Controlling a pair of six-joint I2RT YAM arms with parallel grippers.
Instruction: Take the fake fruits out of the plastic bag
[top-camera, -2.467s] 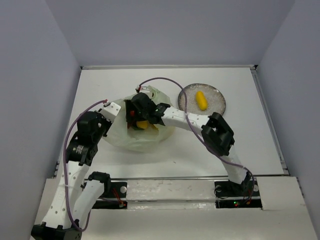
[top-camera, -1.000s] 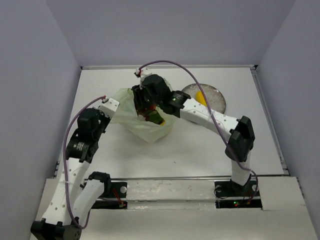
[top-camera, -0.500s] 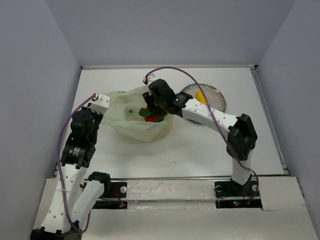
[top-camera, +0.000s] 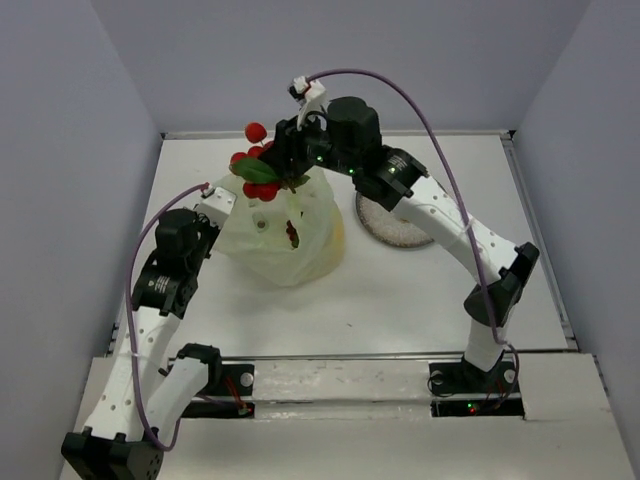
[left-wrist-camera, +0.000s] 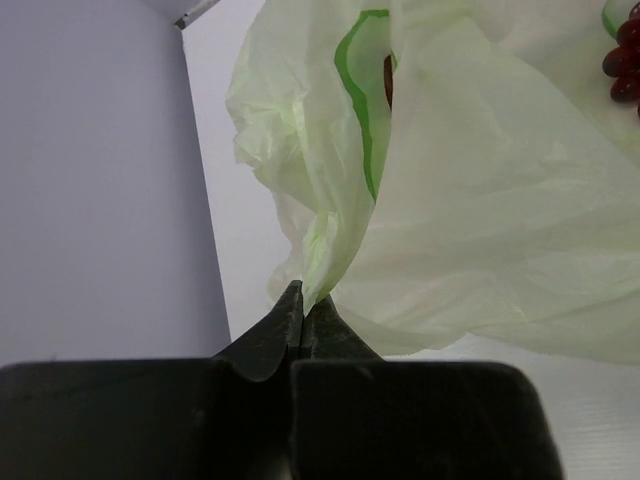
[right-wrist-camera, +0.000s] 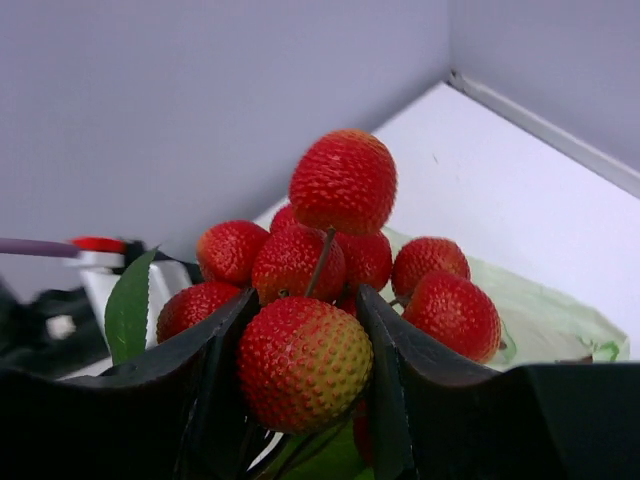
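Top external view, one step logged: extraction of a fruit item, lift stage. Right gripper (top-camera: 284, 162), upper centre of frame, jaws clamped on a cluster of red fruits (top-camera: 254, 160) with a green leaf (top-camera: 259, 171), held in the air just above the mouth of the plastic bag (top-camera: 292, 248). The right wrist view confirms the hold, with both fingers (right-wrist-camera: 225, 335) flanking a bumpy red-to-green fruit at the bottom of the cluster. Left gripper (top-camera: 214, 200), left of centre, is closed on a pinch of bag film, its tips meeting on the fold low in the left wrist view; judged to be anchoring the bag. The bag stands slumped on the table (top-camera: 400, 300), centre-left. Contents: one dark red piece (top-camera: 290, 235) showing through the wall, and dark beads (left-wrist-camera: 624, 60) at the upper right edge of the left wrist view; the rest is hidden by film. The plate (top-camera: 400, 230), right of the bag, is partly covered by the right arm; its visible part is bare, and anything under the arm cannot be told. Next move, as judged: carry the cluster rightward clear of the bag rim, lower it onto the plate, release, and return for the remaining pieces.
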